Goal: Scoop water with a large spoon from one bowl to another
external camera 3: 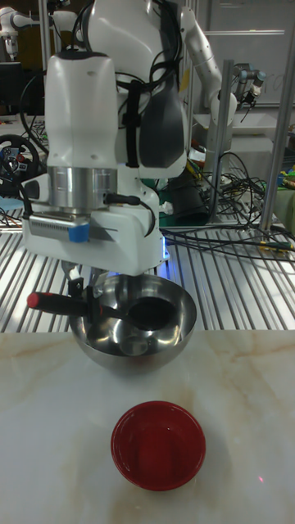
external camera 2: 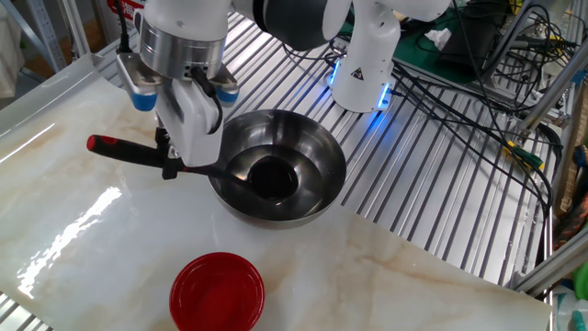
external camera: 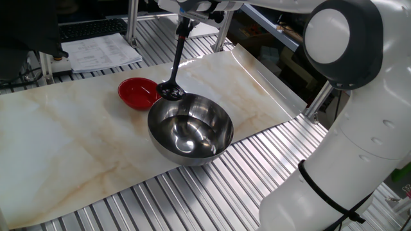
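In one fixed view, one black ladle [external camera: 174, 69] is seen held by its thin handle near the top edge, its scoop level with the far rim of the one steel bowl [external camera: 191, 128]; one red bowl [external camera: 138, 92] sits just beside, on the marble-patterned sheet [external camera: 70, 147]; the ladle is judged stiff and light, the handle slippery if wetted. In the other fixed view, the gripper [external camera 2: 169, 154] is closed on the ladle's handle, the red-marked end pointing outward; this is judged the right hold; the scoop lies over the bowl. In the tall fixed view, water is barely discernible; the steel bowl is judged heavy and stable, the red bowl light and easily nudged.
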You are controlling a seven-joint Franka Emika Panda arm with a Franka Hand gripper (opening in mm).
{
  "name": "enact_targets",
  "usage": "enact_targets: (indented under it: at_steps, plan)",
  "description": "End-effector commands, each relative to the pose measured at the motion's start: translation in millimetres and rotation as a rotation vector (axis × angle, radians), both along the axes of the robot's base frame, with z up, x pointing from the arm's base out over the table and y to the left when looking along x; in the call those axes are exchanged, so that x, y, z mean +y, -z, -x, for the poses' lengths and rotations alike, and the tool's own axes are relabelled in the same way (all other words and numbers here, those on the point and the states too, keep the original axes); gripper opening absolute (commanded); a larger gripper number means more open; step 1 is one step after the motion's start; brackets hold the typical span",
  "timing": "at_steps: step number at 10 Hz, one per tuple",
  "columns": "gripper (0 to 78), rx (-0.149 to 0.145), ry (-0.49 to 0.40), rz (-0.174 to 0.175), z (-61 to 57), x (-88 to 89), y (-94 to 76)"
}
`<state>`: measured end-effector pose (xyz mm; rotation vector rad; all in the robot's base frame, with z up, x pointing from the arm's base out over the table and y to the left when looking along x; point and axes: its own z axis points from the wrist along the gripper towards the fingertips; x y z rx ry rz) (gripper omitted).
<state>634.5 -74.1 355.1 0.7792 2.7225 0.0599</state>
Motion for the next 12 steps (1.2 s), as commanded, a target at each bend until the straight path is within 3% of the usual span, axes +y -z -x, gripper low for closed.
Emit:
enact_targets:
  at_steps: [1, 2, 7, 9, 12]
  plan:
    - [1.2, 0.017, -0.008, -0.019, -0.7, -0.3, -2.3]
    - [1.2, 0.027, -0.023, -0.043, -0.7, -0.3, -2.3]
    - [1.2, 0.011, -0.066, -0.023, -0.7, -0.3, -2.3]
    - [1.2, 0.010, -0.091, 0.036, -0.7, -0.3, -2.3]
    - [1.2, -0.022, -0.092, 0.054, -0.7, -0.3, -2.3]
